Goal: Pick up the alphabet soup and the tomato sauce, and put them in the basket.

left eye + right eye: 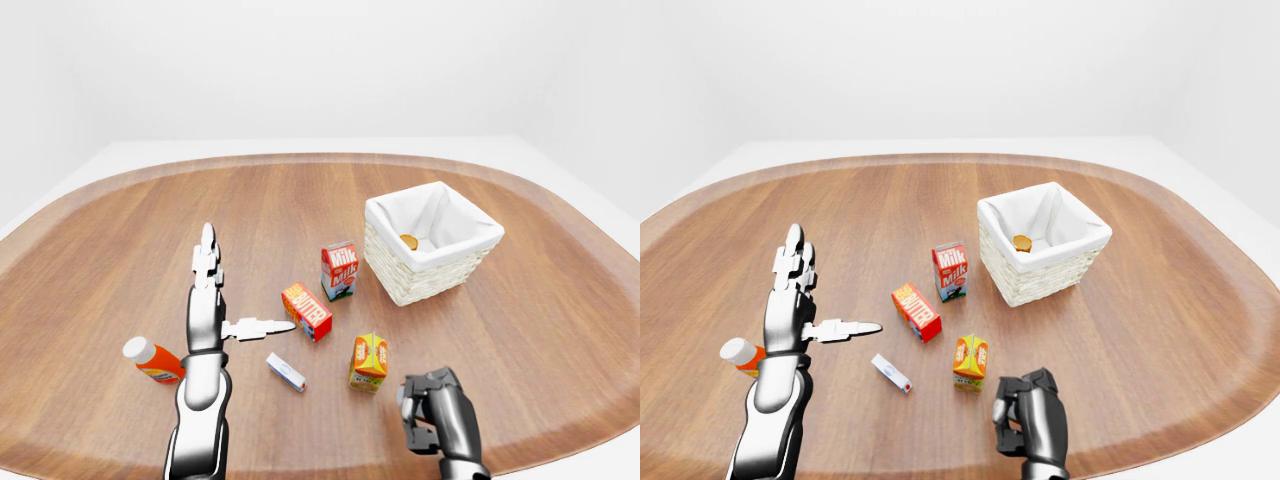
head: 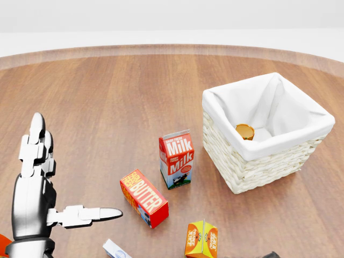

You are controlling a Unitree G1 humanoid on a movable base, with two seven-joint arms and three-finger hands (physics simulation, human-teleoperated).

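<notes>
Two hands over the wooden table (image 1: 120, 230)
Left hand (image 1: 207, 300) splayed open; right hand (image 1: 432, 408) curled into an empty fist near the orange juice carton.

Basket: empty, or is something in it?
Not empty: the basket holds one small orange-topped round item on its white liner; what it is cannot be told.

Can inside the basket (image 2: 244, 131) mostly hidden by the liner, bottle (image 1: 152, 361) partly covered by the left arm, small white box's (image 1: 286, 372) label too small to read.
</notes>
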